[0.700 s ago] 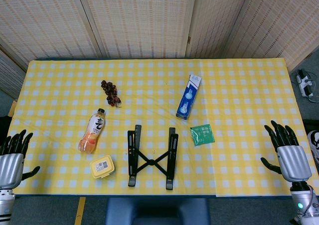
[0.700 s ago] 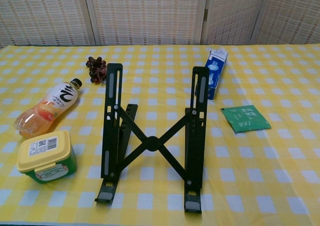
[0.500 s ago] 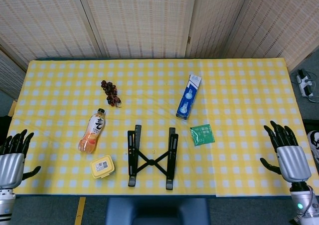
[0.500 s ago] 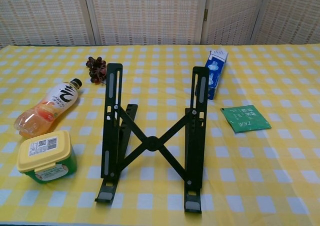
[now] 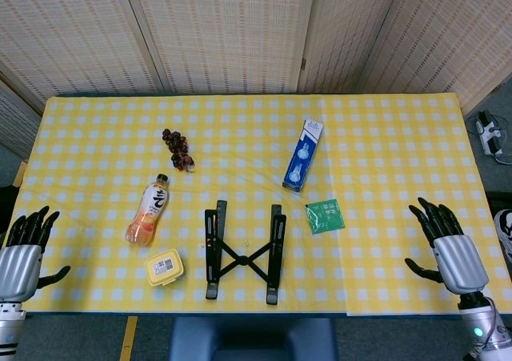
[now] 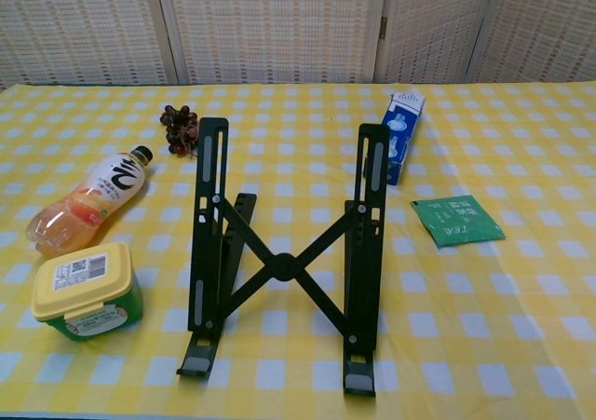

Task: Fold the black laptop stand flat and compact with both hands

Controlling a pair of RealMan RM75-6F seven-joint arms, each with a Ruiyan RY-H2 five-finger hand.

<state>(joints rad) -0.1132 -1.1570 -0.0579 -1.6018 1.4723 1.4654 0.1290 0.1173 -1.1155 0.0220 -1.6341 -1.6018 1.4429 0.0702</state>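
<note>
The black laptop stand [image 5: 243,253] stands unfolded near the table's front edge, its two rails apart and joined by an X-shaped brace; the chest view shows the black laptop stand [image 6: 284,257] propped up at an angle. My left hand [image 5: 22,253] hovers off the table's front-left corner, fingers spread, holding nothing. My right hand [image 5: 448,245] is over the front-right part of the table, fingers spread and empty. Both hands are far from the stand and neither appears in the chest view.
Left of the stand lie an orange drink bottle [image 5: 149,209] and a yellow-lidded container [image 5: 164,266]. A bunch of dark grapes [image 5: 178,149] lies behind and to the left of the stand; a blue carton [image 5: 303,155] and a green packet [image 5: 325,215] lie behind and to the right on the yellow checked tablecloth [image 5: 384,153].
My right hand has moved a little inward to the left over the table edge. My left hand has shifted slightly inward. The stand has not moved.
</note>
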